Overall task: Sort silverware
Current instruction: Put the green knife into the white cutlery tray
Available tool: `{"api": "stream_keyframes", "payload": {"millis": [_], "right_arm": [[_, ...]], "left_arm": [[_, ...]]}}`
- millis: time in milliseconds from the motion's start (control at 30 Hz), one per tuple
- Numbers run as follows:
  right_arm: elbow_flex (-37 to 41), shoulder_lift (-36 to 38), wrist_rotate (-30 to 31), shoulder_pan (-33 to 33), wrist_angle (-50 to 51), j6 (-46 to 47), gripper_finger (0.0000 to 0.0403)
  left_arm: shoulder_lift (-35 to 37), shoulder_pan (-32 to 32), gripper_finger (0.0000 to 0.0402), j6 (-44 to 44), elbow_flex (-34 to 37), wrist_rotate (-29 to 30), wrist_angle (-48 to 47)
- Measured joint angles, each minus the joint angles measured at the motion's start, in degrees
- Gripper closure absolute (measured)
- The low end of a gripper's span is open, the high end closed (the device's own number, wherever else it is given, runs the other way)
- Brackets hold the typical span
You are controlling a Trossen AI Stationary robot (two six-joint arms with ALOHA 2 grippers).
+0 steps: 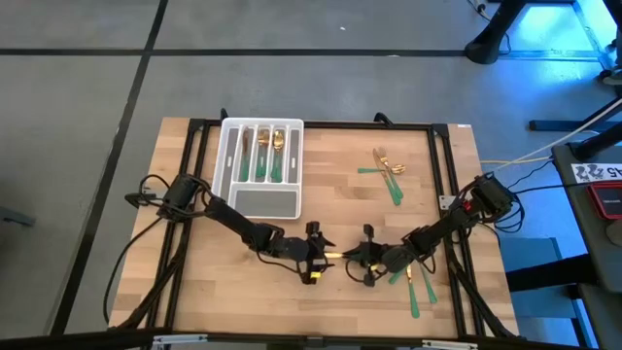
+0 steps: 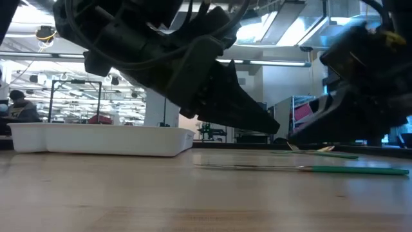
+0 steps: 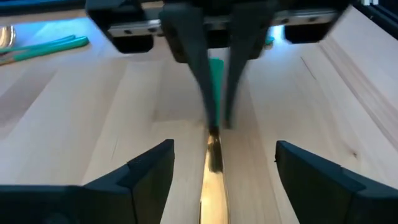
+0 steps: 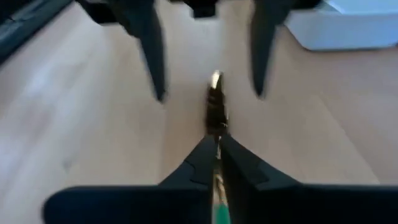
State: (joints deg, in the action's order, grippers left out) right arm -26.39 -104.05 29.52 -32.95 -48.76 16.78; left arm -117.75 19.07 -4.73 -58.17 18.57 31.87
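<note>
One piece of silverware (image 1: pixel 337 255), gold head and green handle, lies level between my two grippers near the table's middle. My right gripper (image 4: pixel 216 138) is shut on it. My left gripper (image 3: pixel 224 144) is open, with its fingers standing on either side of the gold head (image 3: pixel 213 171) without touching it. In the high view the left gripper (image 1: pixel 319 255) faces the right gripper (image 1: pixel 367 258). The white tray (image 1: pixel 233 165) holds several pieces in its long compartments. A few more pieces (image 1: pixel 389 170) lie on the wood at far right, and others (image 1: pixel 418 287) beside the right arm. My right gripper pinches the silverware between its two fingers at the neck (image 4: pixel 217 127), where the green handle meets the gold head. The fingers (image 3: pixel 205 81) come level from the table's right and lie along the piece. The gold head sticks out ahead toward my left gripper.
The tray (image 2: pixel 96 138) stands at the far left of the wooden top. Loose green-handled pieces (image 2: pixel 309 169) lie flat on the wood close to the right arm. A black frame (image 1: pixel 447 175) borders the table. Bare wood shows in the middle (image 1: pixel 340 194).
</note>
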Motion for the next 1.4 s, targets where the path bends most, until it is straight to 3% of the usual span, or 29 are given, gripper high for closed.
{"api": "stream_keyframes", "payload": {"millis": [233, 400, 633, 900, 1167, 1400], "right_arm": [[-3.53, 0.09, 0.49, 0.81, 9.13, 3.54, 0.0263], [-3.63, -0.13, 1.62, 0.66, 14.46, 8.17, 0.0235], [-3.62, -1.13, -2.04, 0.74, 20.97, 13.16, 0.0276], [-0.04, -3.63, -2.86, 0.73, 13.47, 16.68, 0.0381], [9.06, -4.50, -7.29, 0.46, -5.98, 14.36, 0.0377], [10.68, -4.78, -9.39, 0.24, -11.54, 11.93, 0.0395]], "left_arm": [[0.00, 0.04, 0.0135, -4.70, 0.00, 0.04, -0.01], [0.00, 0.06, 0.0135, -10.93, 0.00, 3.66, -0.86], [0.04, 0.05, 0.0135, -12.90, 0.00, 4.82, -2.81], [0.05, 0.73, 0.0135, -10.69, 0.00, 4.94, -3.41], [0.11, 2.65, 0.0135, 4.59, 0.00, 4.95, -11.14], [0.15, 2.34, 0.0135, 6.73, -0.04, 5.24, -12.58]]}}
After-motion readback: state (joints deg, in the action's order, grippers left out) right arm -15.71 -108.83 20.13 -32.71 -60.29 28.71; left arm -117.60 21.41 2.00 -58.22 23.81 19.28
